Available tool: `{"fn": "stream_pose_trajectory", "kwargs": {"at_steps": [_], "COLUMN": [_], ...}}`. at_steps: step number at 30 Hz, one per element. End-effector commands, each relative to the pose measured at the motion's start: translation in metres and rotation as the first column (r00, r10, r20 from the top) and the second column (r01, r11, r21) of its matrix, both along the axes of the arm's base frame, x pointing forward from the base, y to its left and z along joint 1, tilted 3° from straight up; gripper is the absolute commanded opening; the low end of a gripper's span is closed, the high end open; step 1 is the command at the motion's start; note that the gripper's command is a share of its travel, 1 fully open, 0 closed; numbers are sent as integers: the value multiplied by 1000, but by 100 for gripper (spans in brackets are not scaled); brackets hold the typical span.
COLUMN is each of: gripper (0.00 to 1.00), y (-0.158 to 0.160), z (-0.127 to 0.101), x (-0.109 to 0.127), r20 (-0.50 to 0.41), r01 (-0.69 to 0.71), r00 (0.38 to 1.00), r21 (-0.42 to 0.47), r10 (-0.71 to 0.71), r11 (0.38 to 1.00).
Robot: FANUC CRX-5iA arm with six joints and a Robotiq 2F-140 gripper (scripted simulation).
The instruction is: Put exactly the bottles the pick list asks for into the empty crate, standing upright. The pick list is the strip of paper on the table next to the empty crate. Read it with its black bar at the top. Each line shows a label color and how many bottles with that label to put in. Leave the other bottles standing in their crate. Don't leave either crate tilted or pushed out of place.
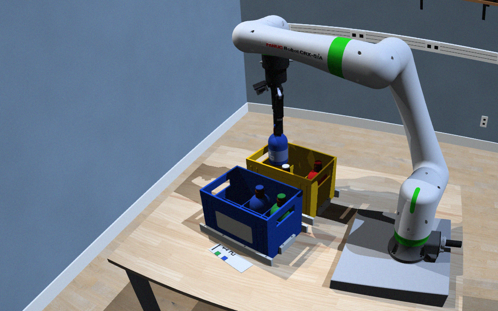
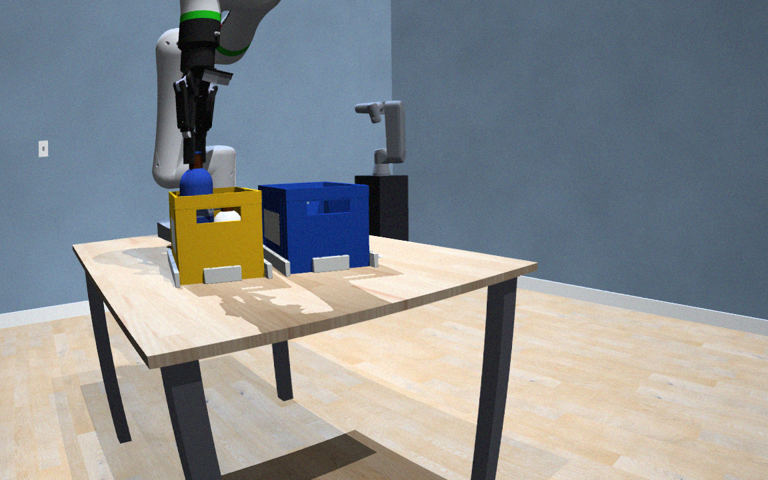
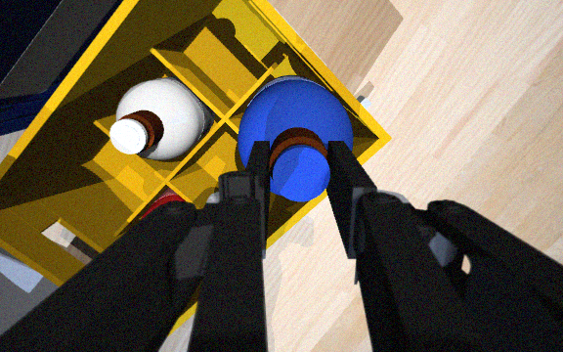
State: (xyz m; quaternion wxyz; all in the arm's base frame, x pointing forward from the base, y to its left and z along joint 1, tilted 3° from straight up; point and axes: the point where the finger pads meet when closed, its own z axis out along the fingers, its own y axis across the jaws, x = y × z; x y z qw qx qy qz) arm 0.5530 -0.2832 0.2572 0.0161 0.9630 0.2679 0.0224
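My gripper (image 1: 278, 129) (image 2: 195, 156) (image 3: 298, 165) is shut on the neck of a blue bottle (image 1: 278, 144) (image 2: 196, 181) (image 3: 293, 108), upright and partly raised out of the yellow crate (image 1: 322, 197) (image 2: 219, 251) (image 3: 22, 147). A white-capped bottle (image 1: 285, 166) (image 2: 227, 215) (image 3: 174, 117) and a red bottle (image 1: 316, 170) (image 3: 166, 199) stand in that crate. The blue crate (image 1: 285, 232) (image 2: 327, 233) holds a blue bottle (image 1: 258, 201) and a green bottle (image 1: 280, 206). The pick list (image 1: 239, 264) beside it shows a green square with 1 and a blue square with 2.
Pale retaining strips (image 1: 235, 245) (image 2: 223, 274) border both crates on the wooden table (image 1: 158, 247) (image 2: 375, 292). The crates stand close side by side. The robot's base plate (image 1: 390, 278) is at the right in the top view. The rims rise around the bottles.
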Motion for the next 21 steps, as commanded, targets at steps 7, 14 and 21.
{"fn": "stream_pose_trajectory", "kwargs": {"at_steps": [7, 14, 21], "gripper": [10, 10, 10], "y": [0, 0, 0], "z": [16, 24, 36], "x": [-1, -1, -2], "r20": [2, 2, 2], "r01": [0, 0, 0], "r00": [1000, 1000, 1000], "r21": [-1, -1, -1], "r10": [0, 0, 0], "r11": [1000, 1000, 1000]}}
